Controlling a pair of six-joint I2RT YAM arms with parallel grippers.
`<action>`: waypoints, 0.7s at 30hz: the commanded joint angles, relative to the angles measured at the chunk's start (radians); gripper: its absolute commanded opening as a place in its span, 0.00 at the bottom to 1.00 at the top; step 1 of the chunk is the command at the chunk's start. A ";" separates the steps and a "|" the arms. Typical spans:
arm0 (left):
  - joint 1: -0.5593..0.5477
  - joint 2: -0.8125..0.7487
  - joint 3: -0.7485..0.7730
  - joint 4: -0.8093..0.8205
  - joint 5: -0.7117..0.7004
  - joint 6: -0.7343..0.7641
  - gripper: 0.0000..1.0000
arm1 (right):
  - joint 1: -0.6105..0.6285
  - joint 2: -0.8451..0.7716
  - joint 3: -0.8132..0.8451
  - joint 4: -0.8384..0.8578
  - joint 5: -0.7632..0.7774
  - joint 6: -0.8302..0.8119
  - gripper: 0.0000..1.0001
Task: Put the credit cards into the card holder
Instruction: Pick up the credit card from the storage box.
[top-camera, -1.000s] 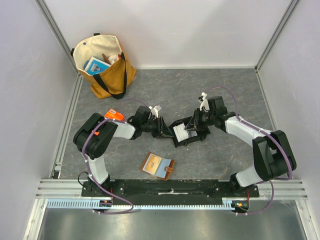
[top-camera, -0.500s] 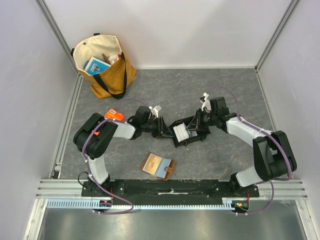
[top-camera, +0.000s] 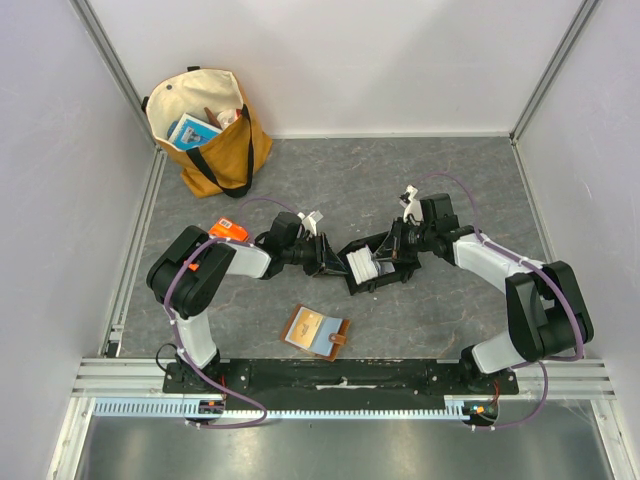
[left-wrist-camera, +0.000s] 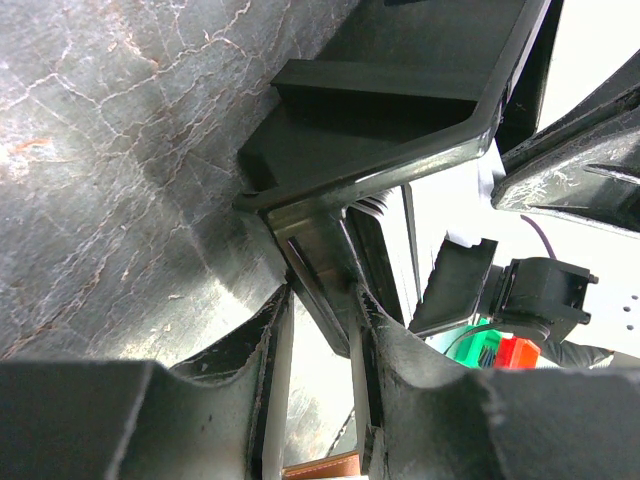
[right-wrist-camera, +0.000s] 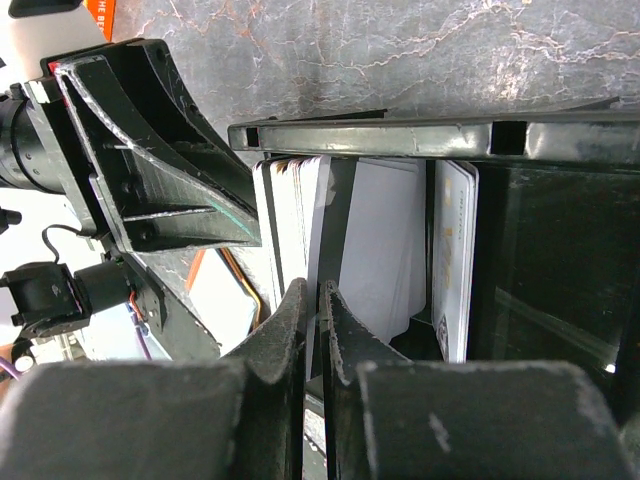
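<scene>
Overhead: card holder (top-camera: 316, 331) lies lower centre on the desk (top-camera: 450, 180); credit cards (top-camera: 362, 263) stand mid-frame in a black tray (top-camera: 358, 286). Left wrist: left tool (left-wrist-camera: 320, 310) clamps the tray wall. Right wrist: right tool (right-wrist-camera: 312, 300) pinches one card's edge, which is light, stiff and likely slippery.

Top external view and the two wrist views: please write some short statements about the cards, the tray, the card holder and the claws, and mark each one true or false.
1. The credit cards sit in the black tray. True.
2. The card holder lies inside the tote bag. False: it lies on the table, near the arm bases.
3. The right claw pinches one card in the tray. True.
4. The left claw hangs open above the card holder. False: it grips a wall of the tray.
</scene>
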 joint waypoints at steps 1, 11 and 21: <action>-0.013 0.004 0.024 0.117 0.038 -0.036 0.34 | 0.010 0.002 -0.012 -0.005 -0.101 0.009 0.02; -0.012 0.003 0.022 0.126 0.044 -0.038 0.34 | -0.008 0.015 -0.011 0.012 -0.143 0.012 0.00; -0.012 0.001 0.021 0.129 0.054 -0.036 0.35 | -0.051 0.002 -0.009 -0.040 -0.117 -0.036 0.00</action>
